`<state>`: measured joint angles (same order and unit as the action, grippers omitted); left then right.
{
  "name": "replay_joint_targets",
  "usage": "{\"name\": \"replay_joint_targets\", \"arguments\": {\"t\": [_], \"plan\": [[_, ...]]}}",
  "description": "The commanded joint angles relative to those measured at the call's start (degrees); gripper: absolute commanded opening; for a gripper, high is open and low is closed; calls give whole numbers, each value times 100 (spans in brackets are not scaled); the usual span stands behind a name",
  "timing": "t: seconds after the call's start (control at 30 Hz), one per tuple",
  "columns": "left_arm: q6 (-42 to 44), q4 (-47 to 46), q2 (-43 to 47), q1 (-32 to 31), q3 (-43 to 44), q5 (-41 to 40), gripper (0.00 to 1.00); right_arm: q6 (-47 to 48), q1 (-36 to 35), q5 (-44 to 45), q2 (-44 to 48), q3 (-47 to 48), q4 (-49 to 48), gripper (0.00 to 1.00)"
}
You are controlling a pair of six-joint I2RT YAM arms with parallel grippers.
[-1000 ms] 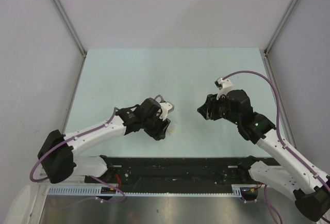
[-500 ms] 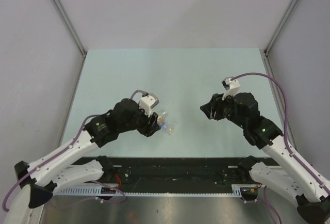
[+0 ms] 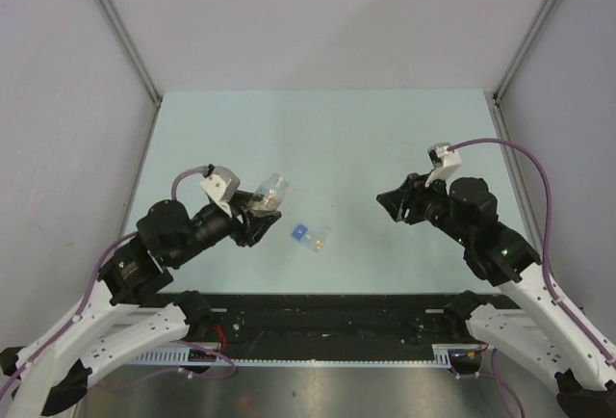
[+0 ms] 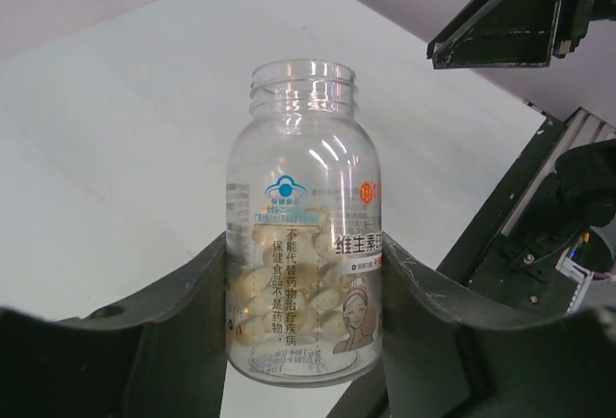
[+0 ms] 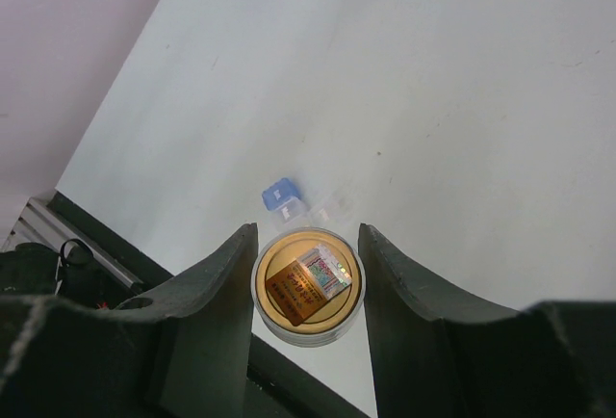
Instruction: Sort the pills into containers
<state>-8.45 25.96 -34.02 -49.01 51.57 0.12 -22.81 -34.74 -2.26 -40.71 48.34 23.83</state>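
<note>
We see the left gripper (image 4: pixel 306 249) partly closed on the jar (image 4: pixel 303 148), its two fingers pressed against the lower sides. The jar's threaded mouth is uncapped and points away from the wrist. The pills (image 4: pixel 289 293) sit heaped in the bottom of the jar, pale orange-tan behind the printed label. From above, the jar (image 3: pixel 270 193) is tilted and seems to be held off the table (image 3: pixel 337 129), though we cannot be sure of the gap beneath it.

The right gripper (image 5: pixel 308 240) is also partly closed, on a round disc (image 5: pixel 308 286) with a white rim and a gold face. It may be the jar's lid, but its wrist view shows only that one face.

The blue-capped vial (image 3: pixel 308 237) lies on its side on the table between the two grippers, nearer the left one and close to the dark rail (image 3: pixel 327 307) along the near edge. In the right wrist view the vial (image 5: pixel 289 201) lies just beyond the disc.

The wide stretch of table runs from both grippers out to the far edge, where the wall panels (image 3: pixel 318 23) close it in. The side panels stand close to each arm's elbow.

From above the right gripper's own body hides the disc. The left fingers cover the jar's lower sides. The vial holds small gold-orange pills, but we cannot make out any loose pills on the table.
</note>
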Motion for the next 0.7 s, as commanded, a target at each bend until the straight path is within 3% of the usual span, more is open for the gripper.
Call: {"name": "replay_joint_targets", "arguments": {"t": [0.0,0.13,0.37,0.47,0.67], "plan": [[142,-406,228,-29,46,242,1,-119,29,77,186,308,-10,0],[124,-942,536,-29,-68,594,0,-154,20,-142,160,509,-142,0],[-165,-2434,274,-29,-51,1849,1,-513,20,-1415,-182,1465,-792,0],[-341,-3032,72,-38,-86,2369,0,-1469,20,-1497,-315,1687,-1406,0],[-491,-3535,54,-56,-165,2449,1,-3501,20,-979,-429,1697,-2804,0]]}}
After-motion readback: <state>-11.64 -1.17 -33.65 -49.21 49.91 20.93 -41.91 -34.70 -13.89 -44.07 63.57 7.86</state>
